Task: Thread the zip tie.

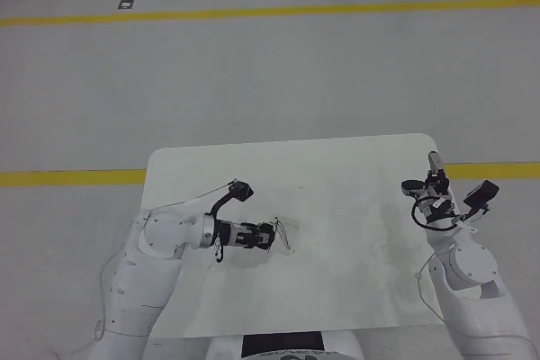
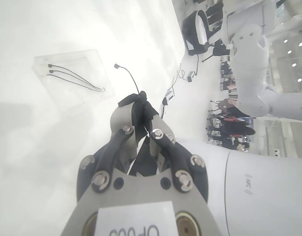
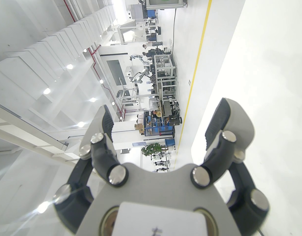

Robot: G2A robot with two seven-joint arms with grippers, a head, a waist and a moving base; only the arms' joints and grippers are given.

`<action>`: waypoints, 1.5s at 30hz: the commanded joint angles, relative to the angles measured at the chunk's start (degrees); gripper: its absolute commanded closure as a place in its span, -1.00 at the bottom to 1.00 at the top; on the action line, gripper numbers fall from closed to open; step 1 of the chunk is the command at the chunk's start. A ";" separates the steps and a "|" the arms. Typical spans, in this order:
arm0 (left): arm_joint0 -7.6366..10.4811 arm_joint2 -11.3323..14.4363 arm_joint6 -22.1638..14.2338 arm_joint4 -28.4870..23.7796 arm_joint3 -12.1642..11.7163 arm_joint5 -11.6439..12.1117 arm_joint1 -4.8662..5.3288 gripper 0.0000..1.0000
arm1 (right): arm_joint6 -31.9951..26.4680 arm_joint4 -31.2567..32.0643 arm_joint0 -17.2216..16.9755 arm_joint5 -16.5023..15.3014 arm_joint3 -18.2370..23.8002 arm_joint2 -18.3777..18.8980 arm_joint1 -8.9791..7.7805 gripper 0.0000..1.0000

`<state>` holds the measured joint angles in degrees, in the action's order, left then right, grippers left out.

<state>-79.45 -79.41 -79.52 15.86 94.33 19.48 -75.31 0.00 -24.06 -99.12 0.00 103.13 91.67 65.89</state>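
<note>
Black zip tie (image 2: 130, 77) pinched in the left gripper (image 2: 141, 103), jaws closed tight on one end; arcs out past the fingertips, square head free in the air at the far end. Just ahead of those fingertips and apart from them, a clear tray (image 2: 67, 55) flat on the white table (image 1: 342, 270), three more zip ties (image 2: 72, 76) inside, side by side, tails meeting. Well off to the side, at the table's edge, the right gripper (image 3: 164, 111): fingers spread wide, holding nothing.

Right claw (image 3: 165, 105) spread wide, above table (image 3: 276, 62) edge.
</note>
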 commanded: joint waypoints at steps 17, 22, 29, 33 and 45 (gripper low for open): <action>0.62 3.49 -0.12 -27.73 -4.60 0.00 11.48 1.00 | 0.00 0.00 0.00 0.00 0.00 0.00 0.00 -1.00; 1.37 5.23 -0.12 -35.94 -5.90 0.00 13.75 1.00 | 0.00 0.00 0.00 0.00 0.00 0.00 0.00 -1.00; 1.36 5.41 -0.12 -45.79 -8.07 0.00 14.99 1.00 | 0.00 0.00 0.00 0.00 0.00 0.00 0.00 -1.00; 1.39 5.54 -0.12 -49.71 -9.18 0.00 15.14 1.00 | 0.00 0.00 0.00 0.00 0.00 0.00 0.00 -1.00; 3.79 9.97 -0.12 -62.53 -16.25 0.00 15.37 1.00 | 0.00 0.00 0.00 0.00 0.00 0.00 0.00 -1.00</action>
<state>-75.94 -69.83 -79.64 -45.55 78.89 19.48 -59.97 0.00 -24.06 -99.12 0.00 103.13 91.67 65.89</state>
